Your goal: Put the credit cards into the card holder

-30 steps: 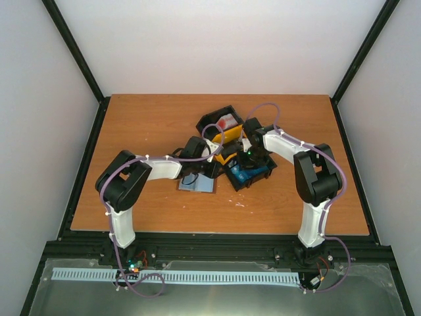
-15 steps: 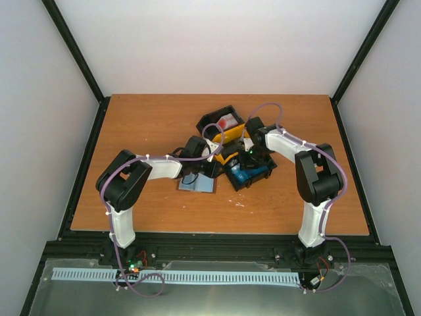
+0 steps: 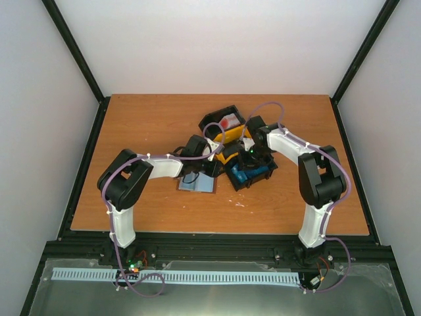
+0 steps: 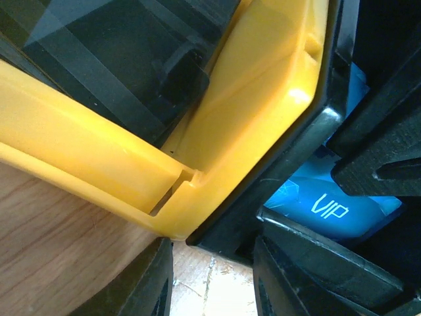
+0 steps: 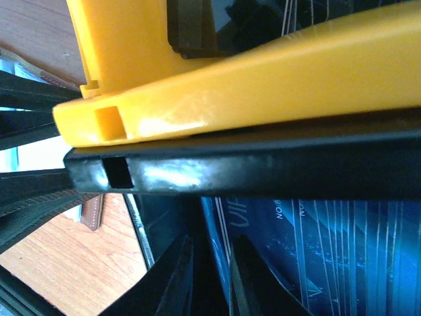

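A blue credit card (image 3: pixel 245 175) lies in the near compartment of the black-and-yellow tray (image 3: pixel 223 121). The brown card holder (image 3: pixel 197 185) lies open on the table left of the tray, pale grey-blue side up. My right gripper (image 3: pixel 247 164) reaches into that compartment. In the right wrist view its jaws (image 5: pixel 214 263) stand narrowly apart, not closed on the raised edge of the blue card (image 5: pixel 316 250). My left gripper (image 3: pixel 212 166) is open and empty at the tray's near left corner (image 4: pixel 191 224). The blue "VIP" card (image 4: pixel 329 205) shows just beyond it.
The tray's far compartment holds a red-and-white item (image 3: pixel 228 122). A brown strap of the holder (image 5: pixel 92 210) shows beside the tray in the right wrist view. Black frame rails run along the table's edges (image 3: pixel 85 164).
The right arm's elbow and wrist have shifted slightly rightward and back, with the gripper staying in the tray compartment. The left arm has not visibly moved.
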You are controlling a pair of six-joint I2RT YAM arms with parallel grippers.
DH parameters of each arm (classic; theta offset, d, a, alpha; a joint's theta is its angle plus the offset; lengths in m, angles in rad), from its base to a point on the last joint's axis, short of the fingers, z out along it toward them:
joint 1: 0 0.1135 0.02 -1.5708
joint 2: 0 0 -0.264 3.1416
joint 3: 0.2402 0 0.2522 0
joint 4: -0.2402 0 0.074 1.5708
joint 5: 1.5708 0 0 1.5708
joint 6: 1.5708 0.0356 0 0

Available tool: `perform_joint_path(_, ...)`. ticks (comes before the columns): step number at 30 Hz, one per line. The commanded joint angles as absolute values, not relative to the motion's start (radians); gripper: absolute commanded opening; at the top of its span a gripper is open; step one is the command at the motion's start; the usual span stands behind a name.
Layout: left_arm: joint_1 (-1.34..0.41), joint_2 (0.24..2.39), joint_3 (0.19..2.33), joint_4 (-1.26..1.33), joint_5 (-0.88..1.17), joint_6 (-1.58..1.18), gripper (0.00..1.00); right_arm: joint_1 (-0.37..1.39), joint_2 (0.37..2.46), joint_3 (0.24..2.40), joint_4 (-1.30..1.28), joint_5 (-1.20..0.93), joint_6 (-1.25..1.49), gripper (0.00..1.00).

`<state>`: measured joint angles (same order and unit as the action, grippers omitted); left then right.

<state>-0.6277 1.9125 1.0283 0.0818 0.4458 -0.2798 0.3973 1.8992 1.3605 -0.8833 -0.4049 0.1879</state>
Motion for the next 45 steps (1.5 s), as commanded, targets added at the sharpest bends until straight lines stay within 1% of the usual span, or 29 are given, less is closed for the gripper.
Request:
perform_joint_path(1, -0.637, 1.948, 1.072, 0.114, 0.435, -0.256, 0.34, 0.419, 1.899, 1.338, -0.960, -0.490, 0.182, 0.17)
perform_joint_path(7, -0.637, 1.951, 1.077, 0.110, 0.432, -0.256, 0.34, 0.419, 1.893, 1.333, -0.972, -0.530, 0.153, 0.17)
perform_joint_path(12, -0.637, 1.952, 1.080, 0.107, 0.425, -0.256, 0.34, 0.421, 1.899, 1.328, -0.970, -0.464, 0.138, 0.20)
perform_joint_path(17, -0.637, 1.951, 1.081, 0.102, 0.422, -0.254, 0.34, 0.427, 1.895, 1.327, -0.957, -0.444, 0.131, 0.26)
perform_joint_path(20, -0.637, 1.950, 1.083, 0.099, 0.420, -0.252, 0.34, 0.433, 1.899, 1.334, -0.942, -0.417, 0.138, 0.27)
perform_joint_path(21, -0.637, 1.949, 1.083, 0.098, 0.419, -0.252, 0.34, 0.435, 1.901, 1.338, -0.936, -0.404, 0.141, 0.25)
perform_joint_path(28, -0.637, 1.943, 1.091, 0.085, 0.418, -0.243, 0.34, 0.436, 1.888, 1.359, -0.872, -0.325, 0.177, 0.08)
perform_joint_path(31, -0.637, 1.939, 1.091, 0.080, 0.415, -0.242, 0.35, 0.436, 1.875, 1.367, -0.874, -0.308, 0.175, 0.05)
perform_joint_path(39, -0.637, 1.923, 1.088, 0.074, 0.413, -0.248, 0.35, 0.424, 1.833, 1.357, -0.878, -0.341, 0.175, 0.05)
perform_joint_path(45, -0.637, 1.909, 1.083, 0.065, 0.419, -0.250, 0.39, 0.406, 1.803, 1.328, -0.851, -0.370, 0.179, 0.04)
